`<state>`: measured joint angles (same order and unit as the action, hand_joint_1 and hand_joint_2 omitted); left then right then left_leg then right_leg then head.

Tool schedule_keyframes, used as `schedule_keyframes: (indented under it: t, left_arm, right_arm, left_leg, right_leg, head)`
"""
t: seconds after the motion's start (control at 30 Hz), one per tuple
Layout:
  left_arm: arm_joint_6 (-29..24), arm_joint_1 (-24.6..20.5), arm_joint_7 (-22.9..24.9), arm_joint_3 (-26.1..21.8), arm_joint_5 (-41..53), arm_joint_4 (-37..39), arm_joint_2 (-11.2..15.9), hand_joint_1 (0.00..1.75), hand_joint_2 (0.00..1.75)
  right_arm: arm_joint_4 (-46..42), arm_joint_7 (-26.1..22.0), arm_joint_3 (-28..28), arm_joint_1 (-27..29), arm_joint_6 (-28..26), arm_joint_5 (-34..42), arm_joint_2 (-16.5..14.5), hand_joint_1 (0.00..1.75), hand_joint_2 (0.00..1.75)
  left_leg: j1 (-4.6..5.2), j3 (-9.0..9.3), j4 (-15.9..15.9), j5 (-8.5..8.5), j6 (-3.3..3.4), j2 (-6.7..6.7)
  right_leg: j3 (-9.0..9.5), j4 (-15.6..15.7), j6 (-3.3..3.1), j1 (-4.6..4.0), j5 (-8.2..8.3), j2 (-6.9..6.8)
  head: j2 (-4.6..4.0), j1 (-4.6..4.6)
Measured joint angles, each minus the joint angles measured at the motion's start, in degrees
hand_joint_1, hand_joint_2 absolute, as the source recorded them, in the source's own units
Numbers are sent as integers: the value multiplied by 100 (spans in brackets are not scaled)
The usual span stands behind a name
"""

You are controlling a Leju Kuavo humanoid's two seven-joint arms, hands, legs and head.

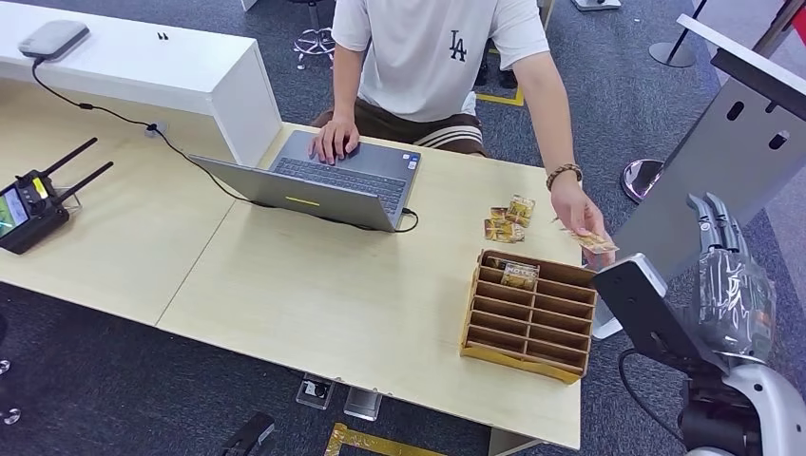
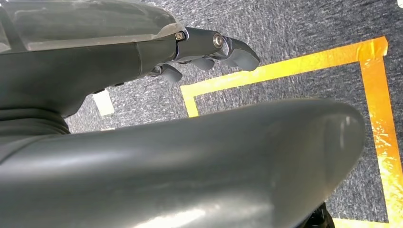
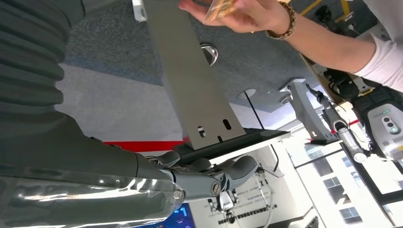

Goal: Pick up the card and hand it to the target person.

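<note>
At right of the head view, 1 card sits pinched in the person's hand — 2 or 3 more, seemingly, lie above the wooden rack. Right hand raised, fingers apart, empty; left hand open — holding nothing.

surface: pale wood desktop | open grey laptop at far edge, black cable trailing left | wooden slotted card organizer near right edge, one card in a far slot | loose gold cards just beyond organizer | black antenna remote controller at left

"LA" on person's white shirt
</note>
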<state>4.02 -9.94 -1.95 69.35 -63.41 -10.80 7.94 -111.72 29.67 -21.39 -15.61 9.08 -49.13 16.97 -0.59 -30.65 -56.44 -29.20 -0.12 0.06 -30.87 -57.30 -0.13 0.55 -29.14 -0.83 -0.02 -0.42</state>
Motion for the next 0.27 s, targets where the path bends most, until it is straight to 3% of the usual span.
schedule_keyframes:
  t: [0.27]
  left_arm:
    - [0, 3, 0, 0, -2, 0, 2, 0, 0]
  right_arm:
    - [-62, 26, 59, 75, 43, 190, 37, 0, 175]
  left_leg:
    - [0, 0, 0, 0, 0, 0]
  right_leg:
    - [0, 0, 0, 0, 0, 0]
  head:
    - [0, 1]
